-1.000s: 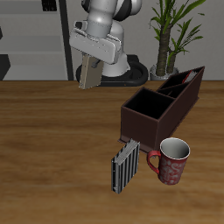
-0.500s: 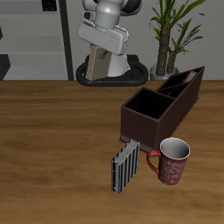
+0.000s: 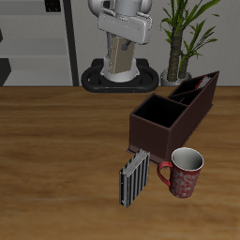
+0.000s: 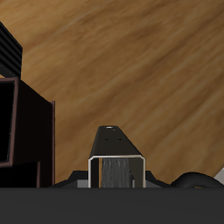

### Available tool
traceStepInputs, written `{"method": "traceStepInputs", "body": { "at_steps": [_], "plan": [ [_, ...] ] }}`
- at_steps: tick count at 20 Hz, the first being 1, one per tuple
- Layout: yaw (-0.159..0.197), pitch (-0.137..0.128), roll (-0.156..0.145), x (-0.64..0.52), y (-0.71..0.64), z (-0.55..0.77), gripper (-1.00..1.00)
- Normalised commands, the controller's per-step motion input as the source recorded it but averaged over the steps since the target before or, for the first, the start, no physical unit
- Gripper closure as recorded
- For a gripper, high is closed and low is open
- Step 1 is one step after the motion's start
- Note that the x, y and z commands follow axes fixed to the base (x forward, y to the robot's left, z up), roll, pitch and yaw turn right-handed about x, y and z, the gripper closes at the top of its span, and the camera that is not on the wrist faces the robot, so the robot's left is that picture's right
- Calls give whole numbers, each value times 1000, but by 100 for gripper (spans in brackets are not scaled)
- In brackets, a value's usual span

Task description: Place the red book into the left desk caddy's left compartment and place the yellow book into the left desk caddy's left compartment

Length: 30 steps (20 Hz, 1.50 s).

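wooden table (image 3: 56,141) carries left desk caddy (image 3: 159,127), red patterned mug (image 3: 184,172), striped book (image 3: 134,179).

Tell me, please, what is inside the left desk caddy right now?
In the left desk caddy, a light, red-edged slanted panel or book shows in the far end; shadow hides which. The nearer sections look empty, their floors hidden.

Light was even and soft in both views, a flat rendered brightness with no glare. On the table (image 3: 56,150) short, faint shadows lay just beside the mug (image 3: 184,172) and the striped book (image 3: 133,179). The left desk caddy (image 3: 173,114) was dark inside. The exterior view was coarse and slightly blocky. In the wrist view the wood grain looked smeared.
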Motion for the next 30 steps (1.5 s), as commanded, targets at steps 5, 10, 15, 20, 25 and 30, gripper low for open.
{"method": "traceStepInputs", "body": {
  "at_steps": [5, 10, 15, 20, 25, 30],
  "plan": [
    [-18, -16, 38, -243, 206, 1, 100],
    [-7, -18, 29, -212, 201, -9, 100],
    [-23, -6, 29, -160, 204, -67, 100],
    [14, -15, 1, -185, 220, -129, 100],
    [2, 2, 8, -188, 273, -157, 100],
    [1, 5, 14, -180, 324, -131, 100]
  ]
}}
